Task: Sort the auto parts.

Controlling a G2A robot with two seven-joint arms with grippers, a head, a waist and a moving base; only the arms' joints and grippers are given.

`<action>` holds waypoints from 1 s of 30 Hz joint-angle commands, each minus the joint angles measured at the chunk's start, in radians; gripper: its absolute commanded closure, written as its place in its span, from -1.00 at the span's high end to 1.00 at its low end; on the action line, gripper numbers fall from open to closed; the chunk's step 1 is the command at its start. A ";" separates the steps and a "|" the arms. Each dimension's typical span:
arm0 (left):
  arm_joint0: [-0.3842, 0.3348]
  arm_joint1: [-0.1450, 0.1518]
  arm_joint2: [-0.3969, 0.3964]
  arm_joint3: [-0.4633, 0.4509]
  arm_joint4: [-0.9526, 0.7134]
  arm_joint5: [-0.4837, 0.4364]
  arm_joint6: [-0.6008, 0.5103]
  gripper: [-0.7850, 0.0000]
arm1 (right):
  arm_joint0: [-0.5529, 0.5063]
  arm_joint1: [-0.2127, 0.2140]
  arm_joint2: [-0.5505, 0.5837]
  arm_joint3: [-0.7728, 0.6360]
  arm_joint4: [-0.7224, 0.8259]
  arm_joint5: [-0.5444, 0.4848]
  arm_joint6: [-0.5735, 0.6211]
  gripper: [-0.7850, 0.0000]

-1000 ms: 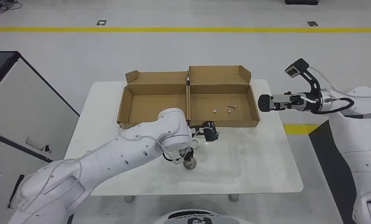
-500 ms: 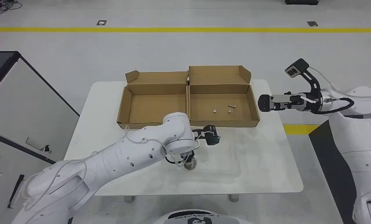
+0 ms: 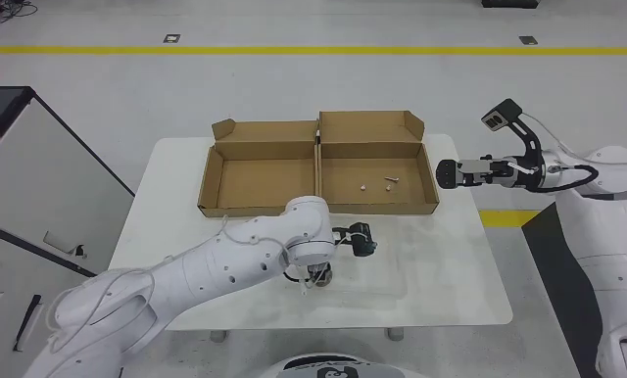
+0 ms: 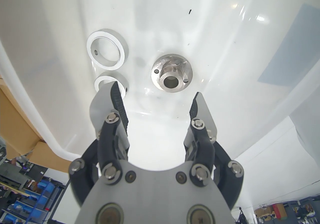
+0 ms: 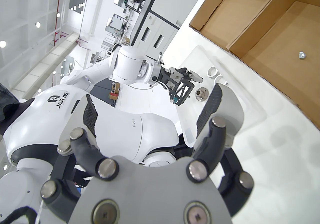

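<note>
LEFT | My left gripper [image 4: 155, 89], jaws wide and empty, has slid toward lower centre of the top view, apparently stopping over the hub [image 4: 172, 76] in the tray [image 4: 212, 22] | MEANING | pick looks imminent | RIGHT | right gripper [image 5: 152, 94] spread, beside boxes [image 3: 265, 182].

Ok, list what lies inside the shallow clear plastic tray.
Three parts: a flanged silver metal hub, a wide silver metal ring, and a second ring, partly covered by the left end effector's finger.

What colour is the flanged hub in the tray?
The flanged hub is silver metal; left wrist view.
</note>
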 commanded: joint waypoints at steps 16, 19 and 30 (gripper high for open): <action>-0.019 -0.038 0.057 0.059 -0.015 -0.009 0.009 0.11 | 0.000 0.000 0.000 0.000 0.000 0.000 0.000 1.00; -0.023 -0.043 0.066 0.066 -0.014 -0.007 0.007 0.05 | 0.000 0.000 0.000 0.000 0.000 0.000 0.000 1.00; -0.032 -0.061 0.089 0.102 -0.009 0.004 0.000 -0.07 | 0.000 0.000 0.000 0.000 0.000 0.000 0.000 1.00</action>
